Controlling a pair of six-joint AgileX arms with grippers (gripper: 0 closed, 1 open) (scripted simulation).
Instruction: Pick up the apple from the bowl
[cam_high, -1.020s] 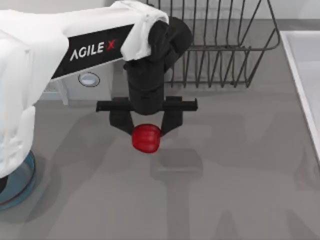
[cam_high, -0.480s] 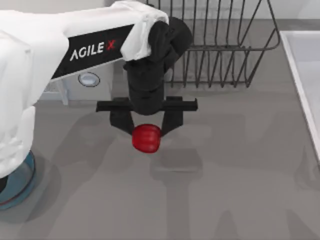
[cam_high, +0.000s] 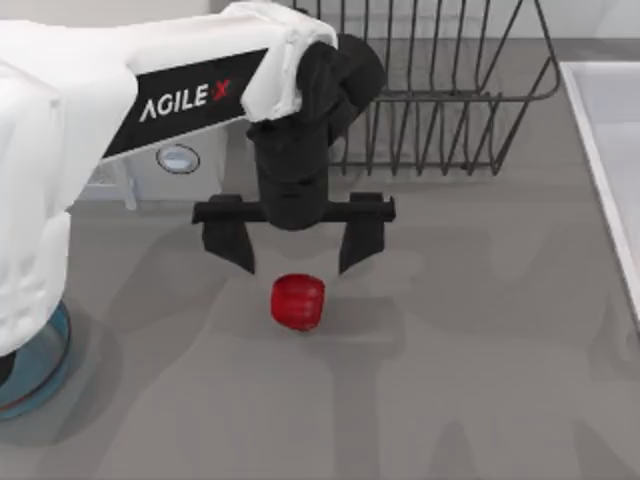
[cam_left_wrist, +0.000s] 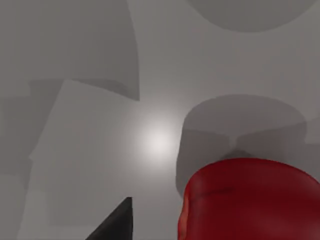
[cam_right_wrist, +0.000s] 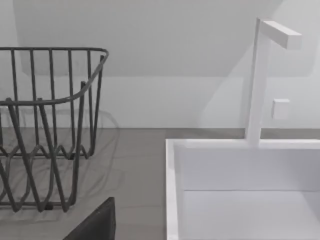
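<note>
While left gripper gapes empty, apple lies just below fingertips.

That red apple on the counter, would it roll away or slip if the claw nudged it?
The apple looks round and glossy, so it would probably roll if nudged and may slip on a loose pinch. It sits free on the flat grey counter, below the left gripper, whose fingers are spread open.

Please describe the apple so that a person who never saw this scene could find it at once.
Start from the wire rack at the back of the grey table, then move toward the front to the left gripper, its fingers spread apart. The apple is just in front of them, a small, glossy, bright red fruit, the single red thing there.
</note>
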